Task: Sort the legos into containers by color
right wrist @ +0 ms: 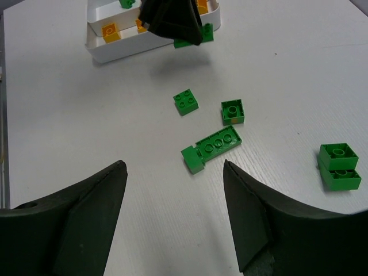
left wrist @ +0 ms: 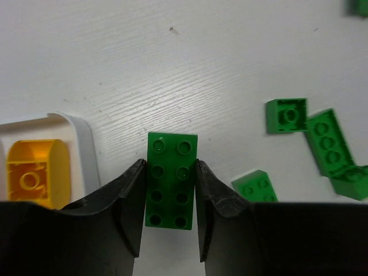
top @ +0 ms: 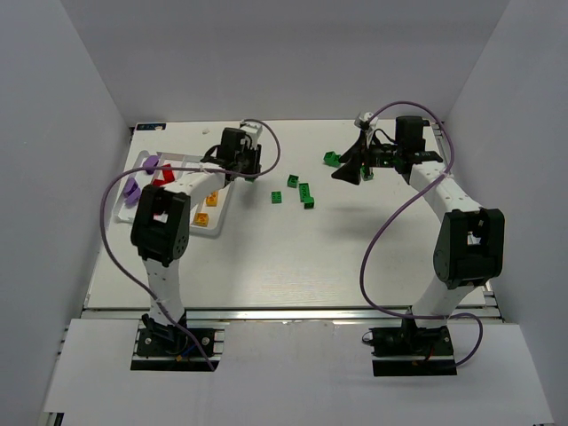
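I am clamping a green brick across its width in my left gripper for the tray at nine o'clock, right gripper hanging open

White table w/ white tray at left, green legos loose mid-table.

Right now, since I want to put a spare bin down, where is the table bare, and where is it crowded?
Bare: the broad near strip of table, short of the loose green bricks, and a smaller far patch between left gripper and right gripper. Crowded: the middle with those bricks, and the far left around the tray.
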You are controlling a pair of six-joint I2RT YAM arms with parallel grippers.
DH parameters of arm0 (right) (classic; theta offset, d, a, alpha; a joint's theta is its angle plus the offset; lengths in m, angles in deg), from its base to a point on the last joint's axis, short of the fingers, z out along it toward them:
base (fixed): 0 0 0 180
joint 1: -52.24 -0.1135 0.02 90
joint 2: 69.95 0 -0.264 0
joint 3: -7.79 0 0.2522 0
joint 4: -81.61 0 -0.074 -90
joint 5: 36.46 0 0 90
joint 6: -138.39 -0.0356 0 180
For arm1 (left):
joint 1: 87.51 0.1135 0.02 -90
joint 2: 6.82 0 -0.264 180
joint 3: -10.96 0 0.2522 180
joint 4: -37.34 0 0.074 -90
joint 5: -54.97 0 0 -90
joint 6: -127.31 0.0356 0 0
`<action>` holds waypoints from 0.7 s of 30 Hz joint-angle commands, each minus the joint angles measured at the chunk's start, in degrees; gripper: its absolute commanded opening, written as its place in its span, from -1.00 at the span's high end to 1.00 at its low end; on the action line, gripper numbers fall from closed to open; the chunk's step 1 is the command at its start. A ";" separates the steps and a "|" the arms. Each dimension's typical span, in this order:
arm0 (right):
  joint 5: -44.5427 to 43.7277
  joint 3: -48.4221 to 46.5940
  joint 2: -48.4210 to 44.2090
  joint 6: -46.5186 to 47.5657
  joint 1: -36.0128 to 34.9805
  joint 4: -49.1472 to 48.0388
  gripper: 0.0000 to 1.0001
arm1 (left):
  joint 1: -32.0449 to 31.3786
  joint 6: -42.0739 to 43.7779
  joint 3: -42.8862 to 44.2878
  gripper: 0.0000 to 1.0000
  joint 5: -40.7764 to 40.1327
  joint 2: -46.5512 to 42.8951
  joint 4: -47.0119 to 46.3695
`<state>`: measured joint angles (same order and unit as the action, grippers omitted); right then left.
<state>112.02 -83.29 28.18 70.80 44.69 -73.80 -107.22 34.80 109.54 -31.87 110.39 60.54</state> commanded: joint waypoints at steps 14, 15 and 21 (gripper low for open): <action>-0.29 1.73 -0.57 2.11 -0.80 -0.28 0.00 | 10.03 -7.25 -11.51 0.56 -8.87 -22.99 3.92; -0.38 1.73 -0.48 2.19 -0.80 -0.11 0.00 | 11.25 -7.25 -11.69 0.56 -9.83 -22.99 4.10; -1.87 1.47 -0.22 2.98 -1.68 1.30 0.00 | 14.86 -7.08 -11.87 0.55 -11.07 -20.09 3.49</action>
<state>110.68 -81.47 28.18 72.29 43.68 -73.97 -93.34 28.29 97.16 -41.47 89.65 64.47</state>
